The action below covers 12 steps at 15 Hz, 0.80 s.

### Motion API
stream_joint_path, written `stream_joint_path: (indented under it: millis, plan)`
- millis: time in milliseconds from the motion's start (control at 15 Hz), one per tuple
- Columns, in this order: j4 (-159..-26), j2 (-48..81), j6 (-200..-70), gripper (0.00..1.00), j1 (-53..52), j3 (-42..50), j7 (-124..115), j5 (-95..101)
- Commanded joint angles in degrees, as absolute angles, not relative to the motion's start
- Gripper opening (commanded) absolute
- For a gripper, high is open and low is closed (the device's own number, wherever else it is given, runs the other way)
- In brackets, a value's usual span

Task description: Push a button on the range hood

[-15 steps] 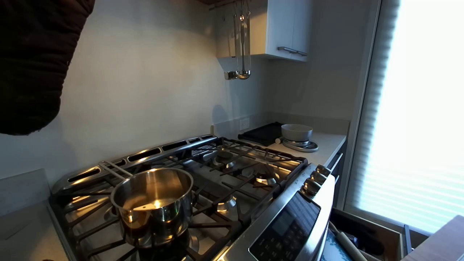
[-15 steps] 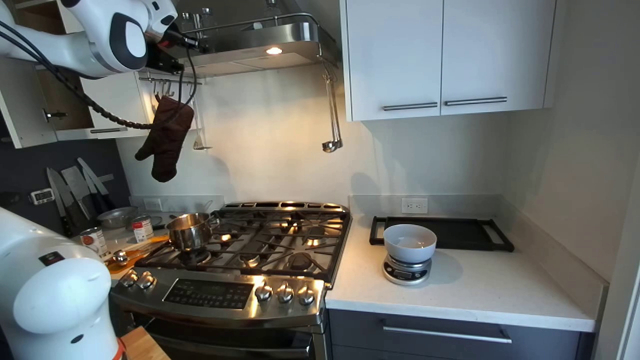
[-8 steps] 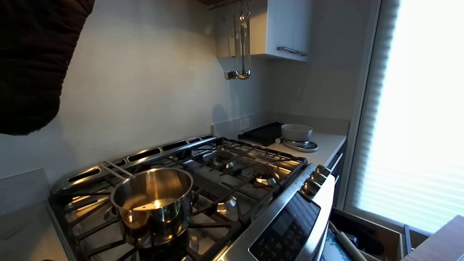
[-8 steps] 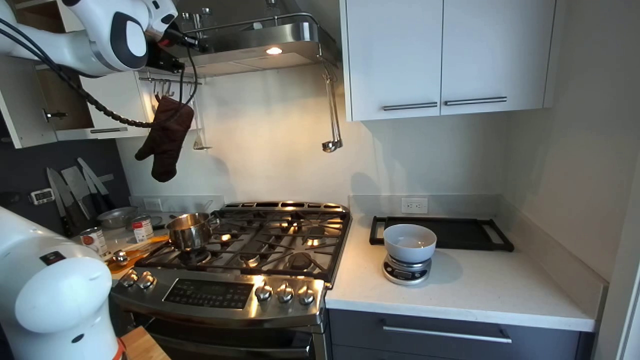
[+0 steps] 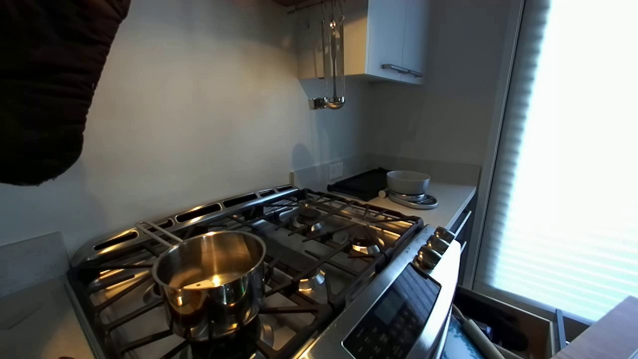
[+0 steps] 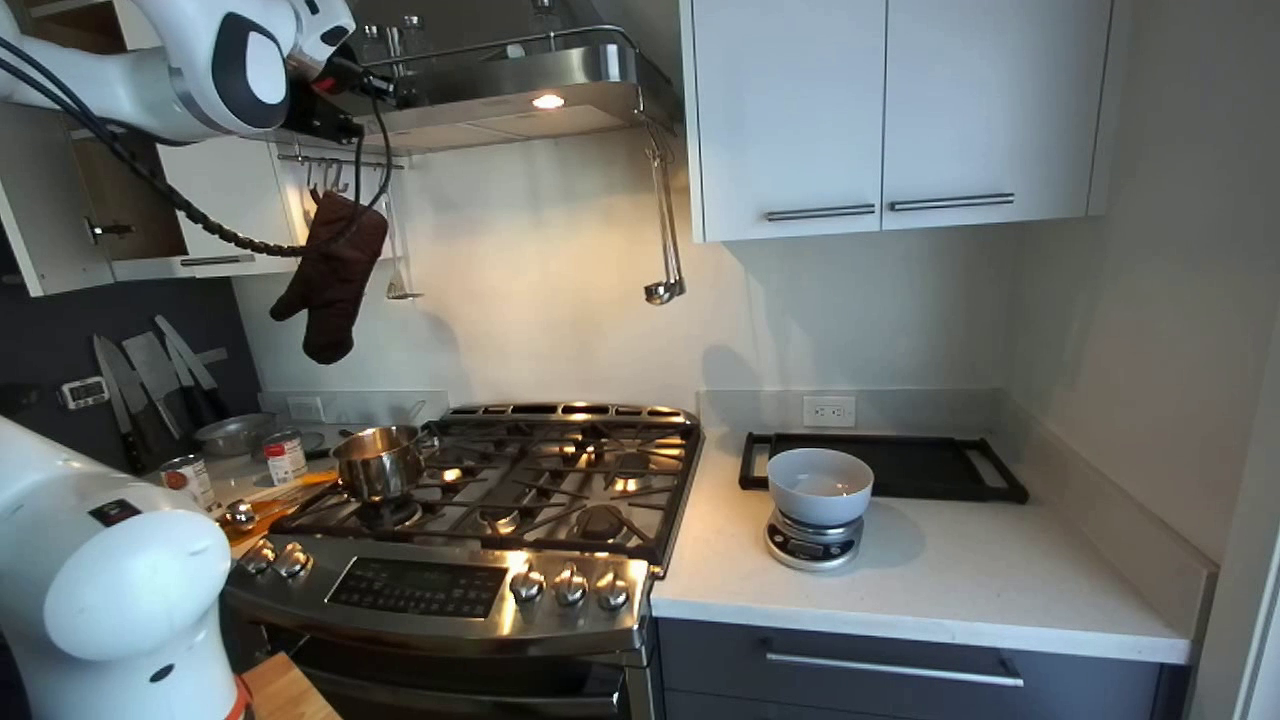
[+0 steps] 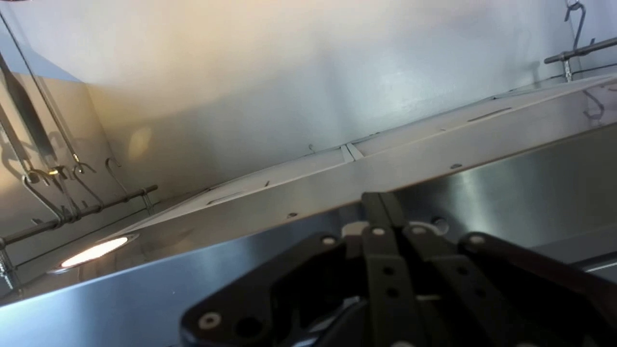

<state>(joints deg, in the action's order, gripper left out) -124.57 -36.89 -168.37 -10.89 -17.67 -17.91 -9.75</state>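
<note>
Wrist view: your gripper [image 7: 383,209] was clenched, fingertips [image 7: 372,208] together before the front face of the range hood [image 7: 241,260]; a round button [image 7: 439,224] showed just beside them, contact unclear. In an exterior view: your arm [image 6: 190,85] stood at the hood's picture-left end, lamp [image 6: 548,102] lit. In an exterior view: saucepan [image 5: 219,304] sat on the stove [image 5: 319,239].

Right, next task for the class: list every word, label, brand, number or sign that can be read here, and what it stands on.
No text can be read. Too small or blurred:
Nearer can and farther can: label print.
Stove panel: key markings, in both exterior views.
Scale: marks on its dark front.
White gadget: marks on its face.
Arm patch: any print.
Hood: no lettering shows.
</note>
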Motion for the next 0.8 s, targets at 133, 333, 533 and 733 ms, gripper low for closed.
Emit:
stream_joint_path:
  millis: [133,333,533,733]
  plan:
    - [-125.2,-42.0,-157.0,0.0,-14.1,-15.2,-17.4,-11.6]
    - [-124.7,-44.1,-150.1,0.0,-15.0,-14.4,-17.3,-12.3]
    - [-123.5,-45.5,-140.6,0.0,-16.4,-13.6,-16.9,-13.6]
    - [-121.0,-45.9,-129.3,0.27,-17.4,-12.8,-16.6,-15.4]
